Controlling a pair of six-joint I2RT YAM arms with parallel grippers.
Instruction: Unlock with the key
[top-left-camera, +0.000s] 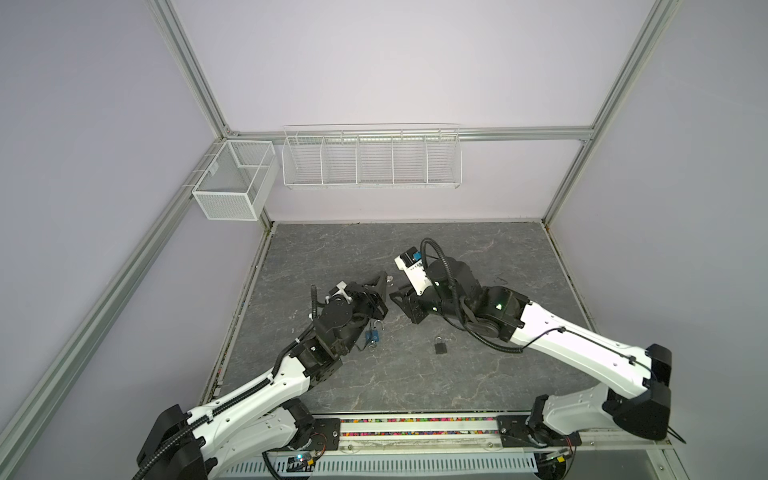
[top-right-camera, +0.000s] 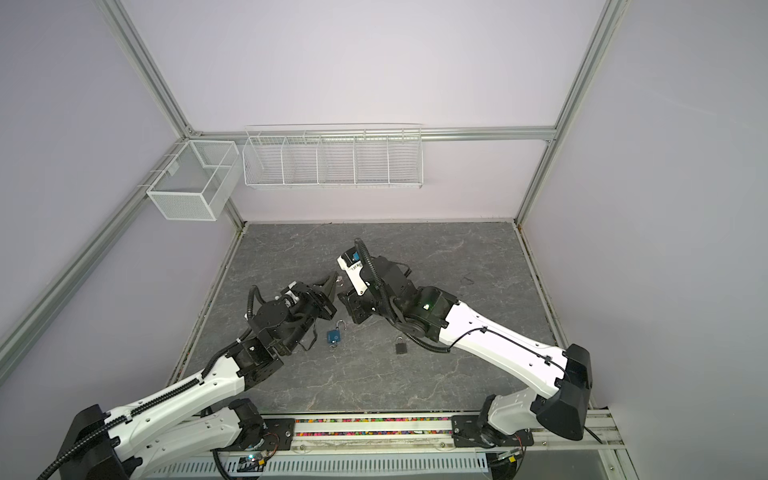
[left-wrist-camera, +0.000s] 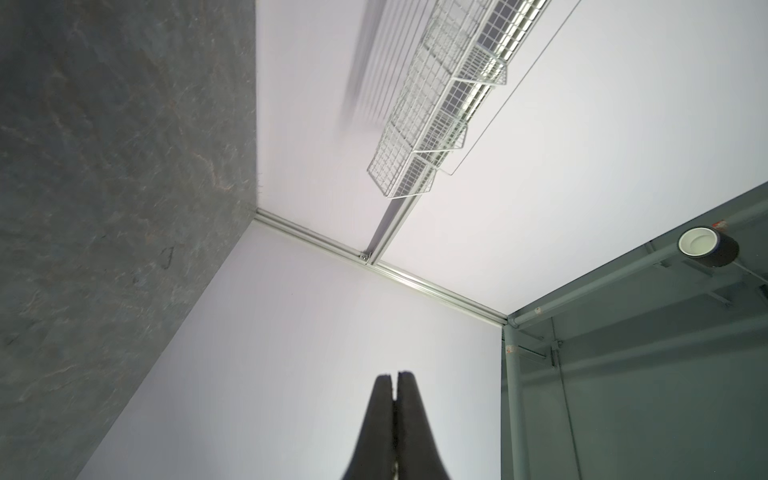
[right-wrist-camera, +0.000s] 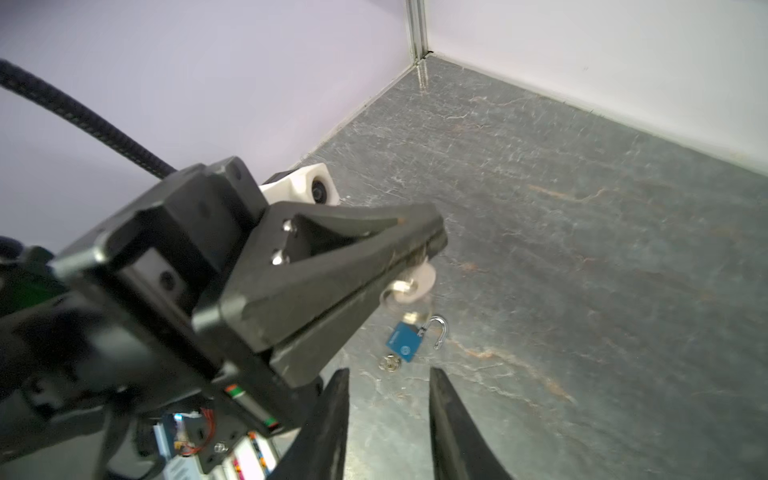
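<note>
Watching both arms lean in from the near edge over the table (top-left-camera: 374, 395), elbows out, wrists turned toward each other, so the two claws nearly meet tip to tip around the middle.

My left claw (top-left-camera: 382, 277) is raised off the table and rolled on its side, pointing level toward the back wall. In its own wrist view the fingers (left-wrist-camera: 380, 415) sit pressed flat together. From the right wrist I can see what they pinch: the key (right-wrist-camera: 409, 286), a pale head and a bit of silver metal poking out of the seam near the tip. So, closed on the key.

My right claw (right-wrist-camera: 388, 415) is just beside it, slightly lower, aimed at the left claw's flank. Its jaws stand apart with only bare table showing between them. Open, holding nothing.

The blue lock (top-right-camera: 334, 336) lies flat on the table, nearer the bases than both claws, close by the left wrist. Its shackle is swung open, and a small ring (right-wrist-camera: 388, 365) lies against its body.

A black lock (top-right-camera: 401, 347) rests further right, near the right forearm, touched by neither claw.
</note>
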